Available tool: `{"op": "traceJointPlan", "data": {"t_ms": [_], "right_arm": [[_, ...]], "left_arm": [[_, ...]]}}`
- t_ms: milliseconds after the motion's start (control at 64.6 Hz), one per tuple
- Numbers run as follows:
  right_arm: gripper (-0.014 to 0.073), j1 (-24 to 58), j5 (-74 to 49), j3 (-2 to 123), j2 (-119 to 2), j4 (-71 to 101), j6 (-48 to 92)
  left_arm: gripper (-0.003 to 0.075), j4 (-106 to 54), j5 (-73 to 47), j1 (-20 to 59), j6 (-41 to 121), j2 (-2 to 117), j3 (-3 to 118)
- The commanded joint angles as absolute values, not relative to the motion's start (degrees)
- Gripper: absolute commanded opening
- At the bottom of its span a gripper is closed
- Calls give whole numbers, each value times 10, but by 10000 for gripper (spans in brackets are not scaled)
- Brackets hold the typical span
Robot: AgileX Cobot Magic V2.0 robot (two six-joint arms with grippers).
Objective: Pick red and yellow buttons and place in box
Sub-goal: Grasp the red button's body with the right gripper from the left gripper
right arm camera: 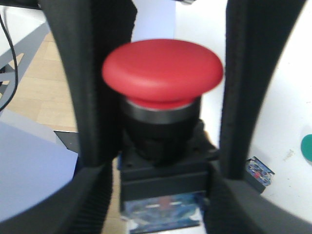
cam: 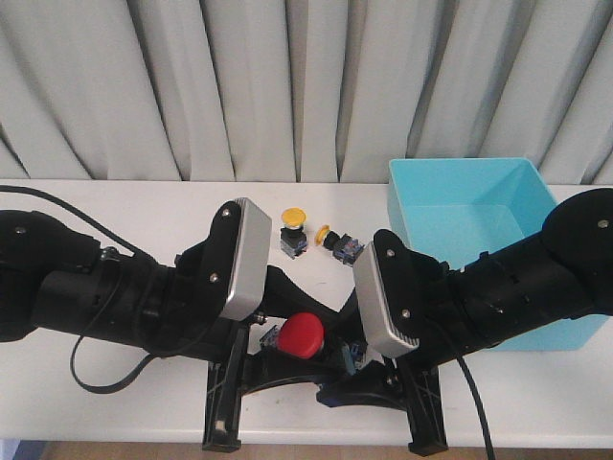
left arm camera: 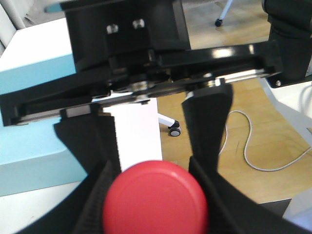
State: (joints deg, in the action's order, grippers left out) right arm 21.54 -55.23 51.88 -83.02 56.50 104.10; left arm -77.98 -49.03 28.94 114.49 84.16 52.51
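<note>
At the lower centre of the frame, I see both grippers, left [cam: 273, 356] and right [cam: 335, 369], holding the round red mushroom-cap push button [cam: 304, 334].

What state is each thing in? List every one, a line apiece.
Red mushroom-capped push button: clamped at its cap by the left gripper.
Left gripper: shut on the red button.
Right gripper: fingers flank the same button; grip unclear.
Left yellow-capped push button: upright on the white table.
Right yellow-capped push button: lying on its side.
Large turquoise plastic box: open-topped, no buttons visible inside.
</note>
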Motion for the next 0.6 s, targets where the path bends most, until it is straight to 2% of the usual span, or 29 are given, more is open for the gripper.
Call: {"op": "traceJointPlan", "data": {"t_ms": [0,155,294,341,589], "right_arm": [[281,215,-558,537,-816,591,1046],[187,215,-558,537,-816,591,1046],[149,215,-558,537,-816,591,1046],[150,215,-558,537,-816,591,1046],[150,215,-556,537,-816,591,1033]], "left_arm": [[199,-819,-506,291,1145,826,540],[200,-819,-506,291,1145,826,540],[226,-819,-505,291,1140,826,540],[258,-819,-507,291,1140,826,540],[539,-817,-504,291,1137,826,540]]}}
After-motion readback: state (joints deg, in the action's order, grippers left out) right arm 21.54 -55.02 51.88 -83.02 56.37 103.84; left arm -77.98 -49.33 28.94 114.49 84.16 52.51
